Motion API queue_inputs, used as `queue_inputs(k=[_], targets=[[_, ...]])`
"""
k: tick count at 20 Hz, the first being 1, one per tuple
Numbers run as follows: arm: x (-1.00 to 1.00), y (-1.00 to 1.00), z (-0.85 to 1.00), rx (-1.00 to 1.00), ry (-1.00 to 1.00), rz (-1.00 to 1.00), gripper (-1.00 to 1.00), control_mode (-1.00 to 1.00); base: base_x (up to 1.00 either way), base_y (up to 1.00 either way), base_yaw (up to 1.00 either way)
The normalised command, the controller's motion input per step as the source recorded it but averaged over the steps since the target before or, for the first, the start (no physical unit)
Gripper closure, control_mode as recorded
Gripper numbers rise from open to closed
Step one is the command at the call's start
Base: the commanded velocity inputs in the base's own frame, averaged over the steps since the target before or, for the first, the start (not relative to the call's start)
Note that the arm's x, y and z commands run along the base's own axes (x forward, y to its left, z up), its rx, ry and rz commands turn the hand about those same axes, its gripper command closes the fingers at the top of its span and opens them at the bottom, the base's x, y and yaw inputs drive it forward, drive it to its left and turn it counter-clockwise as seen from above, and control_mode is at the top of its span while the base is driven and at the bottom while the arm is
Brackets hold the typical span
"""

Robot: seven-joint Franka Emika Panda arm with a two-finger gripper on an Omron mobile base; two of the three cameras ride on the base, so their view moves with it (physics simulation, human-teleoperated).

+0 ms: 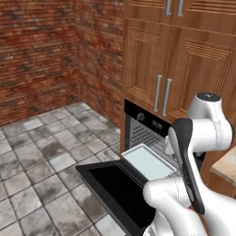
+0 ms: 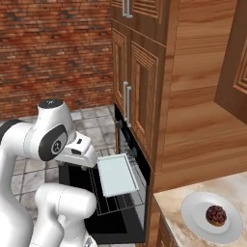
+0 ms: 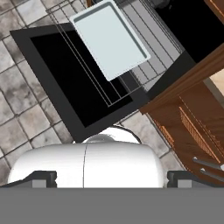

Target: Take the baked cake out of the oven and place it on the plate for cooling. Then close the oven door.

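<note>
The cake (image 2: 215, 215) sits on the plate (image 2: 193, 212), well apart from the claw (image 3: 111, 178).

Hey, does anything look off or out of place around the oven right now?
The oven door hangs fully open, and the rack with the pale tray is pulled out over it. The cake sits on the plate, off-centre but intact. Nothing spilled.

Arm (image 1: 203, 138) is glossy white w/ rounded, bulbous segments and dark grey/black bands at the joints. One joint cap is a dark disc w/ a small round mark (seen in right base view). Smooth shells, soft sheen throughout.
</note>
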Motion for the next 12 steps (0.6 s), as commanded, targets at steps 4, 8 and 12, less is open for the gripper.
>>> queue_inputs(k=[4, 8, 12], targets=[[0.0, 0.0, 0.0, 0.0, 0.0, 0.0, -1.0, 1.0, 0.25, 0.0, 0.0], [0.0, 0.0, 0.0, 0.0, 0.0, 0.0, -1.0, 1.0, 0.05, 0.0, 0.0], [0.0, 0.0, 0.0, 0.0, 0.0, 0.0, -1.0, 1.0, 0.0, -0.08, 0.0]])
